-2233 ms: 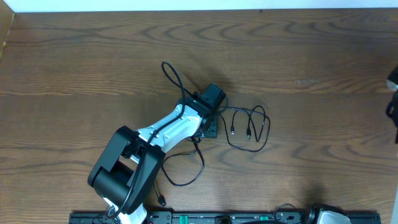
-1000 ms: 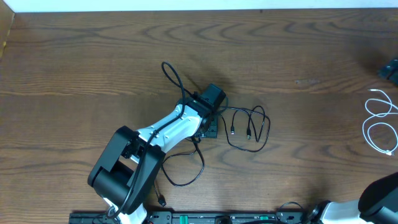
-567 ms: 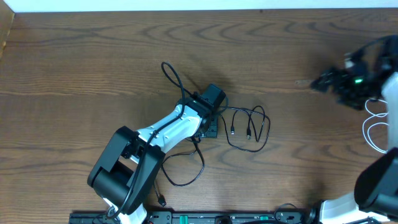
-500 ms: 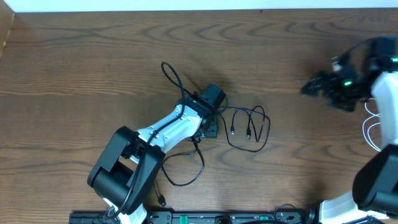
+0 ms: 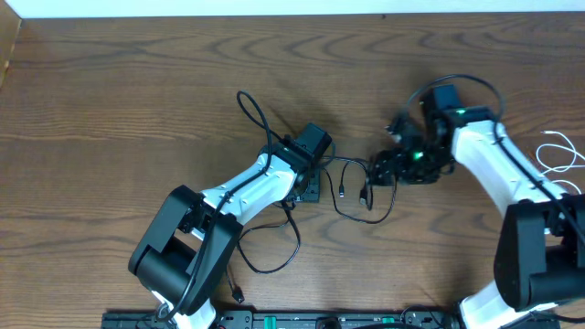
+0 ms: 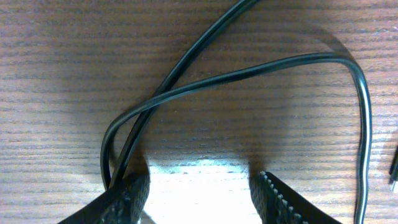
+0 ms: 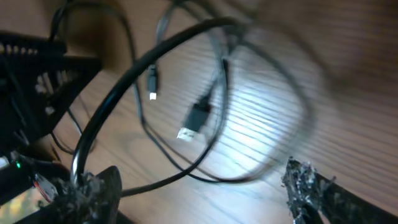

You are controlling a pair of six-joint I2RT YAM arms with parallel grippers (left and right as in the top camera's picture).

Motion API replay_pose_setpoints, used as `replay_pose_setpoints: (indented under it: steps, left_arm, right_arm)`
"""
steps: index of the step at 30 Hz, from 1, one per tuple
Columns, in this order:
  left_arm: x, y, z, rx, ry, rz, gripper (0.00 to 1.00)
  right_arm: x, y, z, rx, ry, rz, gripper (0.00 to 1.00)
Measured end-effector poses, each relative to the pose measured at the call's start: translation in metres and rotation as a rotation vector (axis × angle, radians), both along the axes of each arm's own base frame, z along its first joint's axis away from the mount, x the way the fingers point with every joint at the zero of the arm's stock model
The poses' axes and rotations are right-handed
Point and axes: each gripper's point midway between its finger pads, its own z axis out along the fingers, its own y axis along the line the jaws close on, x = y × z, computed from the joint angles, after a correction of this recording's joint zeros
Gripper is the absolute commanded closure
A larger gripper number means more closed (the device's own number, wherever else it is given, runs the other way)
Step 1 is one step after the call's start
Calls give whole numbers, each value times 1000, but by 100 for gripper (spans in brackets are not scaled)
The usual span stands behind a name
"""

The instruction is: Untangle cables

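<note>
The wooden table (image 5: 110, 82) carries the left gripper (image 6: 199, 193) near its middle. Its fingers (image 6: 127, 196) are partly open, and the black cord (image 6: 236, 74) runs up against one tip. The right gripper (image 7: 199, 186) gapes wide above that cord's loops and plugs (image 7: 194, 121), gripping nothing. The white cord (image 5: 558, 139) lies at the right edge.

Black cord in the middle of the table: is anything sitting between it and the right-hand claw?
Nothing visible does. The right gripper is open right at the black cord loops, and the wrist view shows the cord and its plugs on the table ahead of it. The left gripper sits on the loops' far side, not in between.
</note>
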Motion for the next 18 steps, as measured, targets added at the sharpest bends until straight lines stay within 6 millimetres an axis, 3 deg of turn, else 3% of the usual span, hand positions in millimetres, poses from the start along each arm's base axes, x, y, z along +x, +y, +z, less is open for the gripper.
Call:
replay_pose_setpoints:
  steps: [6,13,18]
  left_arm:
    - [0,0,0,0,0,0,42]
    - [0,0,0,1,2,0,42]
    - [0,0,0,1,2,0,42]
  right_arm:
    - [-10,22,-2,-8,-10,77,30]
    - [-32,9,-2,-72,106,49,26]
    - [-26,8,18,-65,86,32,25]
